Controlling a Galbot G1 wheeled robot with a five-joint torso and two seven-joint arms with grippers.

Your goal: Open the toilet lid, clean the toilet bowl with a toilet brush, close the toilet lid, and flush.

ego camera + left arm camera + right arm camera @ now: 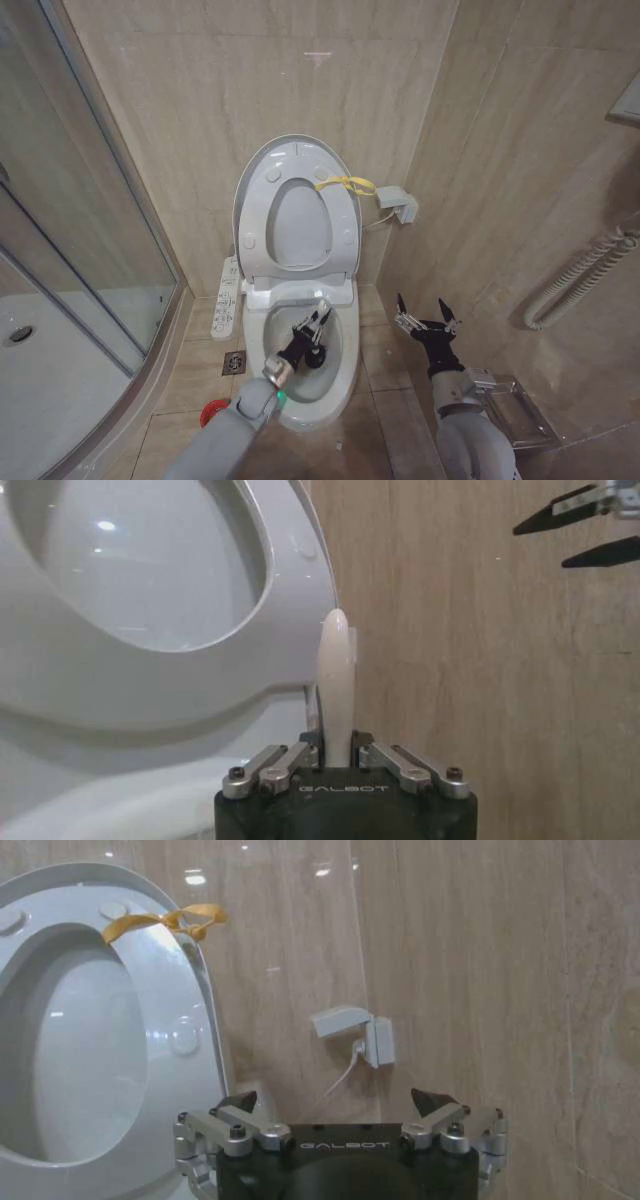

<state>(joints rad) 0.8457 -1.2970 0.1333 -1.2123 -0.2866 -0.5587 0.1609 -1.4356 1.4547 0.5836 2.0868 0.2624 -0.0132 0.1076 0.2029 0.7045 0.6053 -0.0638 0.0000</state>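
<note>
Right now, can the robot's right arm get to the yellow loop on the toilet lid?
Probably yes. The right end effector is open and free beside the bowl, and the yellow loop on the raised toilet lid hangs uncovered.

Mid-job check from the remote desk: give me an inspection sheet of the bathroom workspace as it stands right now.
Surface: beige tiled floor, floor drain left of the bowl.
Job's things: lid and seat raised against the wall; yellow loop at its edge. Bowl open. Brush handle held over the bowl; red holder on the floor at left.
Clutter: nothing seen.
Grippers: left gripper shut on the brush, inside the bowl; right gripper open, empty, right of the bowl.
Cables: white cord from wall socket toward the toilet.
Surroundings: glass shower enclosure left, button panel, wall pipes right.
</note>
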